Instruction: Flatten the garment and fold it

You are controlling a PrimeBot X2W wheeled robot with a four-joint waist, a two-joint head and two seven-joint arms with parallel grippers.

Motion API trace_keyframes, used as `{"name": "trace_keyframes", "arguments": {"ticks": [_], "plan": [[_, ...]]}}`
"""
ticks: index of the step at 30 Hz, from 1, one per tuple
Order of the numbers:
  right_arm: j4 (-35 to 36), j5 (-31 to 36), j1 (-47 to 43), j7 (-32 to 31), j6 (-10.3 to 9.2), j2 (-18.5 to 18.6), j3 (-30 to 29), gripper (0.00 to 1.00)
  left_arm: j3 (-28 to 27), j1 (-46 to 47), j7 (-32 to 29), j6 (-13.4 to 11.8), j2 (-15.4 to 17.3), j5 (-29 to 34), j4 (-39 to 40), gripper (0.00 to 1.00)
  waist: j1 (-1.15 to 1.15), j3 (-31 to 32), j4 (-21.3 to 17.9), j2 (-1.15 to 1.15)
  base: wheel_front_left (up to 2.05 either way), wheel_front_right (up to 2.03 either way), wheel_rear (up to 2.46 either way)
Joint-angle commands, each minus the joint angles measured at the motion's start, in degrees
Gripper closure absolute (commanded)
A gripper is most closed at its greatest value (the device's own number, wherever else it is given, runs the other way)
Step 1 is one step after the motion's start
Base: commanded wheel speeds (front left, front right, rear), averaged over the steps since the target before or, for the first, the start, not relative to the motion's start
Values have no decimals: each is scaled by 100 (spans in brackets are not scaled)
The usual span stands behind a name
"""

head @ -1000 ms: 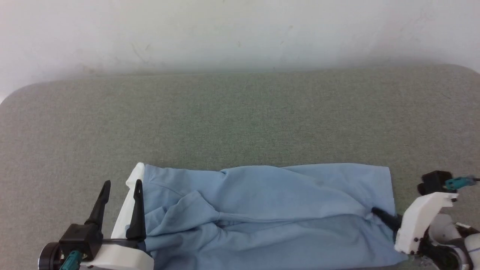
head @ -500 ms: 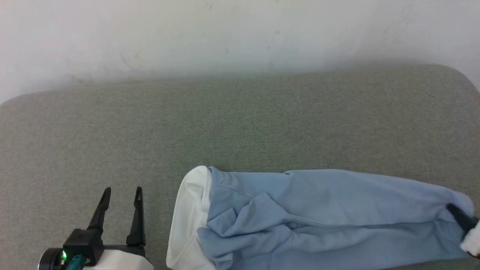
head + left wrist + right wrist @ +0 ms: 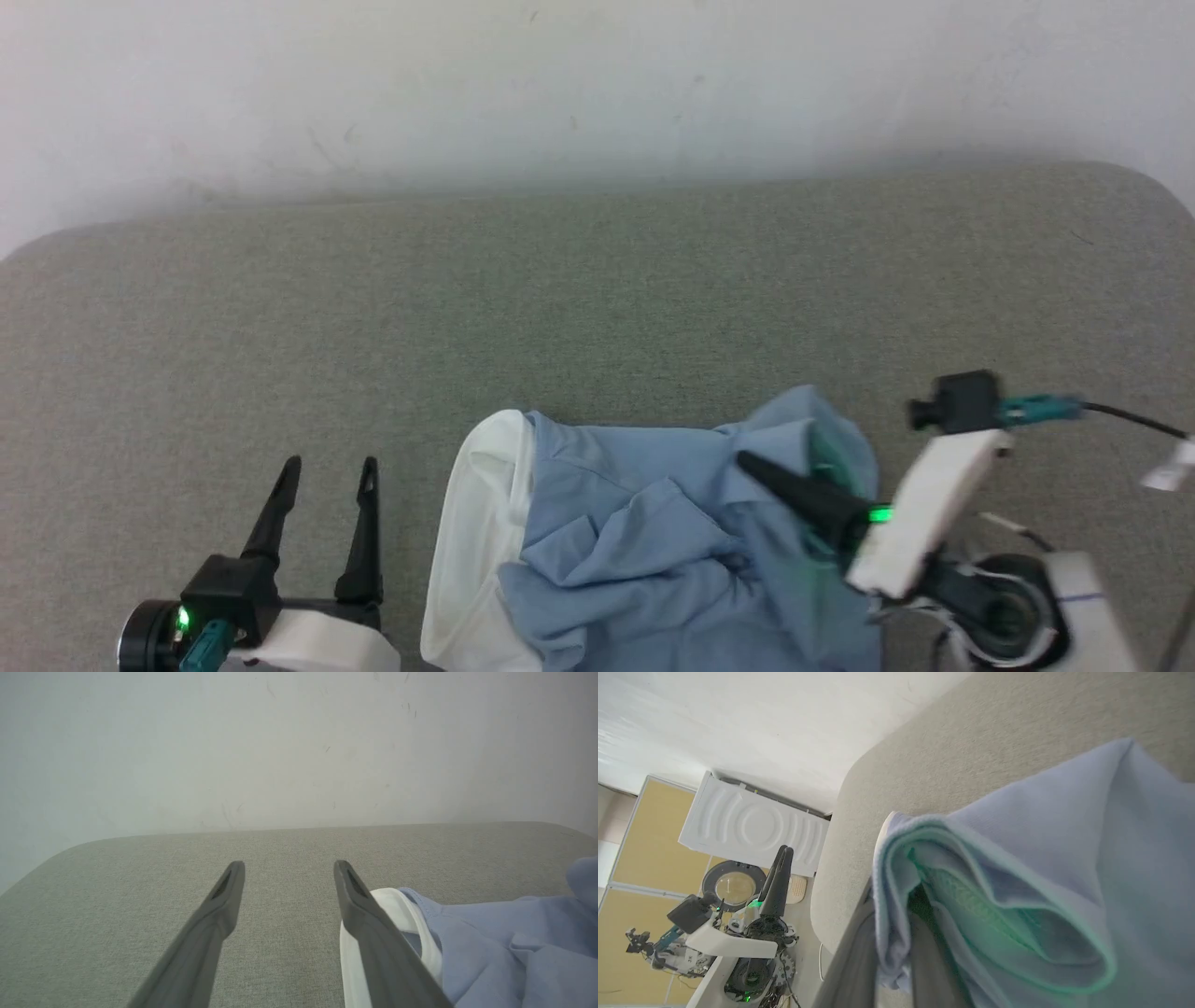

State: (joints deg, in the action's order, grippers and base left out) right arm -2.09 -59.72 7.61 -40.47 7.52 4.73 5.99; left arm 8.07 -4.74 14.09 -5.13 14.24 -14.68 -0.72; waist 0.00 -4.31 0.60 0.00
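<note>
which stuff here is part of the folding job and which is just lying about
In the job: garment; right gripper, shut on a fold of it; left gripper, open beside it; grey table under it.
Just about: wall; white panel; yellow cabinet.

Soft, even light, faint shadows; a green glow tints the garment [image 3: 1041,872], blurred in the right wrist view.

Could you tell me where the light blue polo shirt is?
Head view, lower centre-right: the light blue polo shirt lies bunched on the grey table, one end pinched by the right gripper.
</note>
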Motion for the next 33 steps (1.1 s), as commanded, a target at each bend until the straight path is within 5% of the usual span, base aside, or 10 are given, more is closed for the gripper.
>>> {"name": "trace_keyframes", "arguments": {"ticks": [1, 8, 12, 13, 15, 21, 29, 33], "plan": [[-116, -119, 167, 104, -3, -82, 291, 100, 32, 125, -6, 28, 20, -16, -26, 0, 0, -23, 83, 0, 0, 0, 0], [-839, -468, 729, 1087, -3, -181, 1981, 100, 183, 313, -1, 86, -48, -17, -152, 0, 0, -104, 359, 0, 0, 0, 0], [-1166, -584, 967, 1638, -3, -183, 2481, 96, 209, 373, 12, 88, -73, -19, -201, 0, 0, -164, 452, 0, 0, 0, 0], [-1280, -642, 1042, 1791, -3, -183, 2632, 72, 211, 385, 18, 87, -79, -20, -223, 0, 0, -175, 461, 0, 0, 0, 0], [-1520, -616, 1223, 1985, -3, -184, 2957, 0, 217, 406, 28, 83, -94, -23, -260, 0, 0, -204, 474, 0, 0, 0, 0], [-1761, 51, 1929, 2542, -3, 177, 3983, 0, 198, 417, 59, 48, -116, -15, -363, 0, 0, -187, 430, 0, 0, 0, 0], [-989, 1166, 2651, 2546, -3, 1072, 5315, 0, 122, 310, 75, -9, -99, -31, -410, 0, 0, -56, 247, 0, 0, 0, 0], [-464, 1734, 2781, 2771, -3, 1535, 5445, 0, 102, 269, 79, -34, -102, -43, -415, 0, 0, 3, 168, 0, 0, 0, 0]]}}
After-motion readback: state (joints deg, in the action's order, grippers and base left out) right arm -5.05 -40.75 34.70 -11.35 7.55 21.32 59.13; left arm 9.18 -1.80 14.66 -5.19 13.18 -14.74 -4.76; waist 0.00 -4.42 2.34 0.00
